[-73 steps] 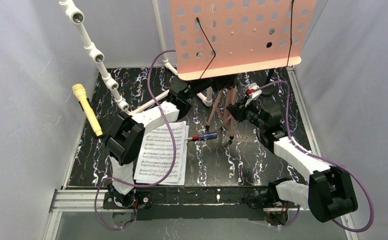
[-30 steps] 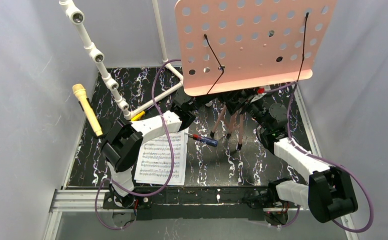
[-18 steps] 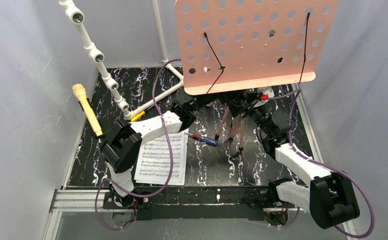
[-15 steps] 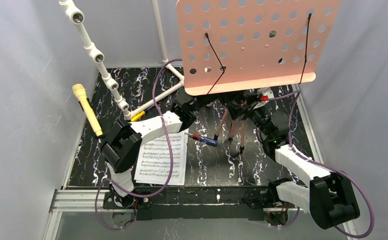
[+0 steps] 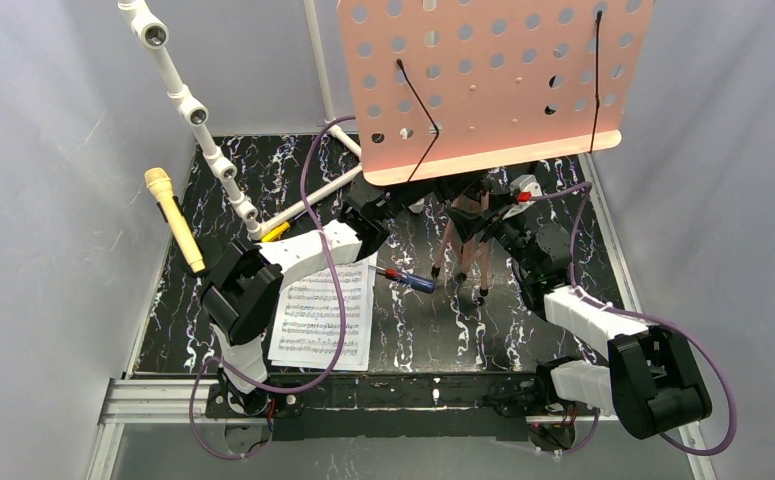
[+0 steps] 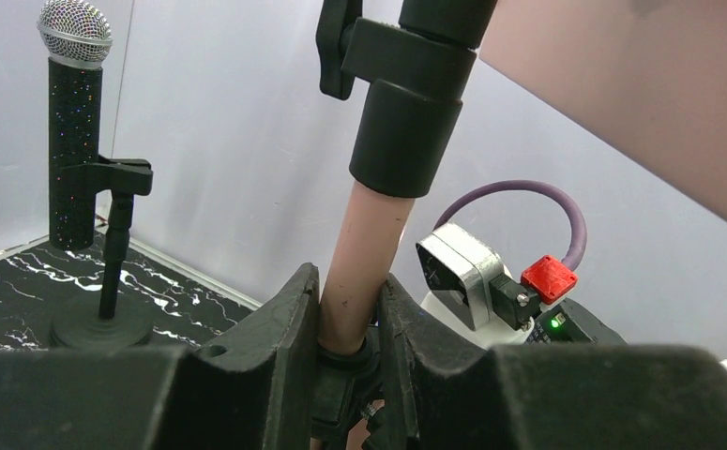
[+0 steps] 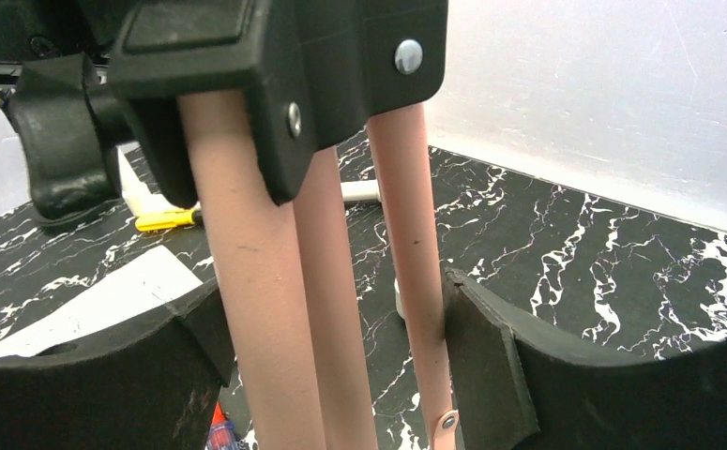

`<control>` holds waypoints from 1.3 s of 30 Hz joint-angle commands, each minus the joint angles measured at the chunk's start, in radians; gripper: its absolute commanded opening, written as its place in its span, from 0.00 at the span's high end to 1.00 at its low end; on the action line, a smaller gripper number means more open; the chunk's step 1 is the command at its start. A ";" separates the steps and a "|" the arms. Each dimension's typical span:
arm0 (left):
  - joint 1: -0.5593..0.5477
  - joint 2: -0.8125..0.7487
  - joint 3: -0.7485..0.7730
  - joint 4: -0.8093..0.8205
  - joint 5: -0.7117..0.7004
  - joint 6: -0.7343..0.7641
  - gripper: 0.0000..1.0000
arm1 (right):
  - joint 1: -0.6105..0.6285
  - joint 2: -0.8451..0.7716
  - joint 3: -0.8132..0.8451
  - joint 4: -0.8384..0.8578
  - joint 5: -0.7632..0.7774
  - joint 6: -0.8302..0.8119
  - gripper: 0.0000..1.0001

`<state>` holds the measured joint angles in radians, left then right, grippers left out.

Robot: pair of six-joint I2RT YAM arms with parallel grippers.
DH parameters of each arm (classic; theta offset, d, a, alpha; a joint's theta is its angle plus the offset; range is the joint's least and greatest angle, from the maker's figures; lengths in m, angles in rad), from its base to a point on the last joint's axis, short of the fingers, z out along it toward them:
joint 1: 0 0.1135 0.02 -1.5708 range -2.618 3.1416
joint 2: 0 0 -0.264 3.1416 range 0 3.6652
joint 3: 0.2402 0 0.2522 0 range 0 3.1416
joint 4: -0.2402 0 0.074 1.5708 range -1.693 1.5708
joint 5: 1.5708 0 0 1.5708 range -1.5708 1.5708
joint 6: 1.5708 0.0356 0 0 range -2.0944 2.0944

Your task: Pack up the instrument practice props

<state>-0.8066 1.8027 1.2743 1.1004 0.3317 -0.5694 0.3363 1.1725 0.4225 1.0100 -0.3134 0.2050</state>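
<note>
Clamping shaft [image 6: 364,248] of music board [image 5: 493,80] — left pincer [image 6: 348,300]; right pincer [image 7: 336,314] closed on tripod legs [image 7: 256,309]; sheet-music pages [image 5: 323,315] by bench [image 5: 523,335] near edge.

From above, the pink perforated music board [image 5: 483,85] covers the left gripper and the black grey-headed microphone [image 6: 75,131]; the board's top edge runs out of the picture. In the left wrist view the copper post [image 6: 364,253] under the board is cut off overhead, its foot lost behind the left gripper. In the right wrist view the copper tripod legs [image 7: 256,309] below the board leave the bottom edge. The white sheet-music pages [image 5: 323,315] in front of the board carry notes too small to read
</note>
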 commanded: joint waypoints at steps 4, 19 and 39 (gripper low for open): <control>-0.045 -0.084 0.073 0.091 -0.003 -0.095 1.00 | 0.005 -0.005 0.003 -0.039 -0.014 0.027 0.45; -0.063 -0.134 0.024 0.045 -0.033 -0.048 1.00 | 0.005 -0.123 0.009 -0.181 -0.024 0.041 0.63; -0.018 -0.146 -0.010 -0.047 -0.062 0.070 1.00 | 0.004 -0.458 -0.097 -0.593 0.113 0.050 0.18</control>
<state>-0.8368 1.7351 1.2533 0.9798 0.3153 -0.4545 0.3363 0.7677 0.3607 0.5003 -0.2718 0.2344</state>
